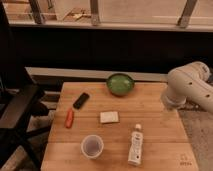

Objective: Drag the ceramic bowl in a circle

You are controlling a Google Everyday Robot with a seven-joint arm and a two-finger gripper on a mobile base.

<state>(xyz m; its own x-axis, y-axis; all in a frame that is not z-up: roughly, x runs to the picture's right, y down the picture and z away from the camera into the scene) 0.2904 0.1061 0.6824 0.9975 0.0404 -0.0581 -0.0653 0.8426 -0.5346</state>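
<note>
The ceramic bowl (120, 83) is round, shallow and glossy green. It sits near the far edge of the wooden table (155, 125), a little right of centre. A white arm segment (189, 89) reaches in from the right, beside the table's far right corner and to the right of the bowl. My right gripper shows at the end of this arm segment. Nothing touches the bowl.
On the table lie a black flat object (81, 100), a red-orange object (69, 118), a small white block (109, 117), a translucent plastic cup (92, 146) and a white bottle on its side (135, 145). A black chair (15, 112) stands at the left.
</note>
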